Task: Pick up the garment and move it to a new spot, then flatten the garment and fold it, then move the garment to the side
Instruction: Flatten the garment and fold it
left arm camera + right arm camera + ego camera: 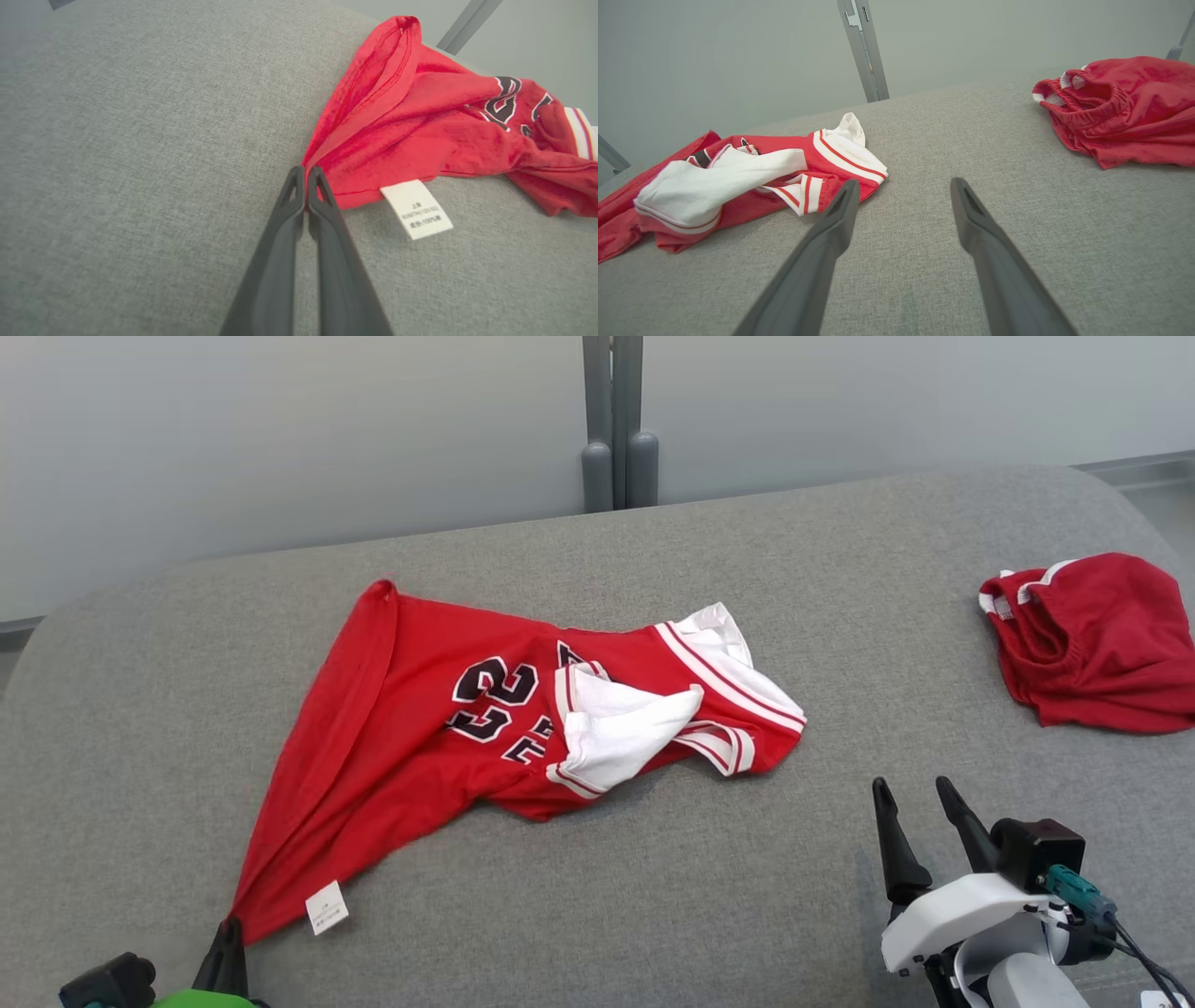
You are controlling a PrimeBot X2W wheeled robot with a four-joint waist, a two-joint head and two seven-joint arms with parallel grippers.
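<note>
Closest in, the left gripper (306, 171) has its two dark fingers pressed together on the near-left corner of the red jersey (401, 737), just beside the white care label (327, 907). At lower right, the right gripper (910, 786) hangs with fingers spread wide, clear of the cloth. Beyond them the jersey lies crumpled across the middle of the grey padded surface (653, 896), fanning out from the pinched corner. Farther right, well apart, sits a second red garment (1102, 644).
</note>
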